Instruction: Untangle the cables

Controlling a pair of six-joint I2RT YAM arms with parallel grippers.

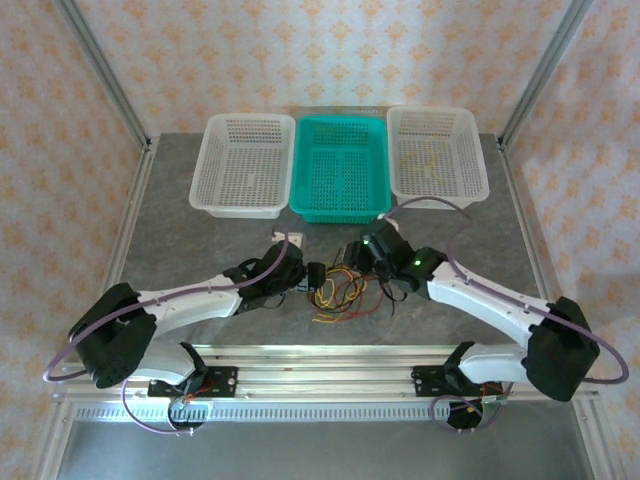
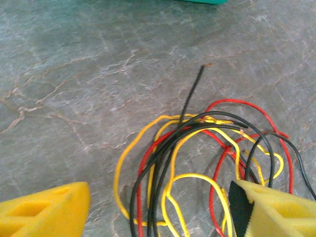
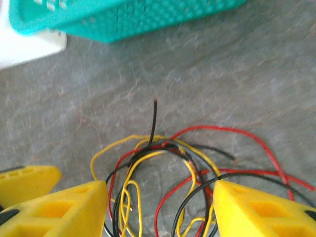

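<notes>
The cables [image 1: 338, 295] lie in one loose heap of red, yellow and black loops on the table [image 1: 200, 240], near the middle and well short of the teal basket [image 1: 340, 165] at the far side. Both arms reach the heap, the left from the left and the right from the right, so neither is clearly nearer.

In the left wrist view, the left gripper [image 2: 159, 190] stands spread, one yellow finger on each side of the tangle and the loops running through the gap. Its right-hand finger [image 2: 276, 207] overlaps a few red and yellow strands, but nothing is pinched. The right gripper [image 3: 159, 186] is also spread and straddles the same knot of loops, with nothing gripped. A third yellow finger [image 3: 24, 185] just beside it is probably the other arm's, which suggests both grippers are crowding the same spot.

The coming move most likely turns on the black strand [image 2: 192, 94]. Its free end rises out of the heap and points straight away from both grippers toward the teal basket, with its long axis running near to far. The rest of it dives under the yellow and red loops between the fingers. A grip would likely have to come across that axis, at the bare length beyond the loops.
</notes>
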